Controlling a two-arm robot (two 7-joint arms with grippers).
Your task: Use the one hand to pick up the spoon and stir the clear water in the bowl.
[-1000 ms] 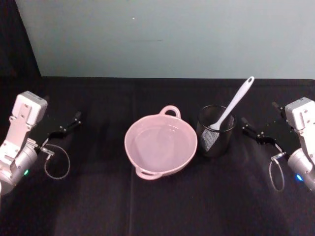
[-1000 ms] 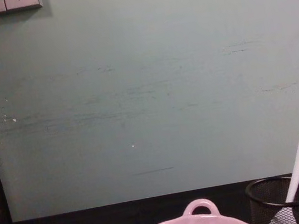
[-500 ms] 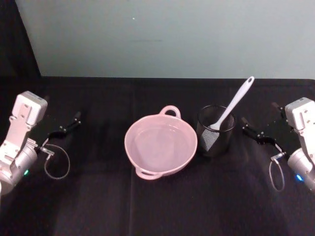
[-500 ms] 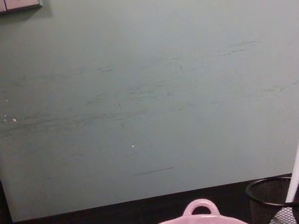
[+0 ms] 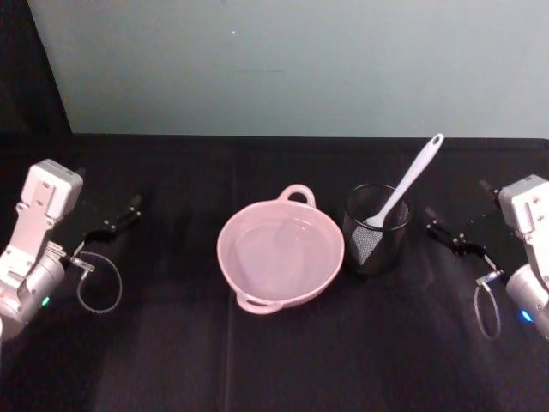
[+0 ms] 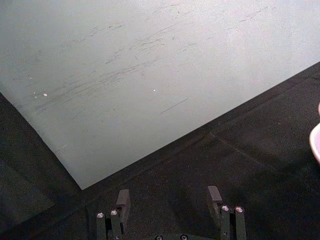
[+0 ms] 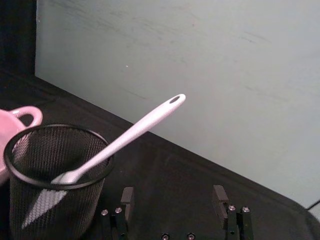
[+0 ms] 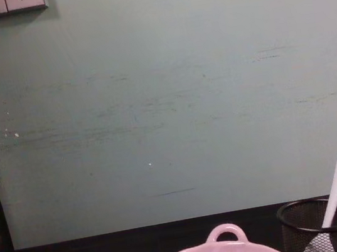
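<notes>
You have a black tabletop [image 5: 274, 369] running back to a pale green wall [image 5: 300, 69]. At its middle sits the pink bowl [image 5: 221, 254], one loop handle toward the wall, with clear water [image 5: 276, 253] showing only as a faint sheen inside. Just beside the bowl, on the robot's right, stands a black mesh cup [image 5: 375, 251]. The white spoon [image 5: 410, 182] stands in that cup, head down, with its handle leaning out over the rim, up and to the right. Your right claw [image 7: 172, 196] waits near the cup's right side, fingers spread and holding nothing. Your left claw [image 6: 168, 200] is parked well left of the bowl, also spread wide.
</notes>
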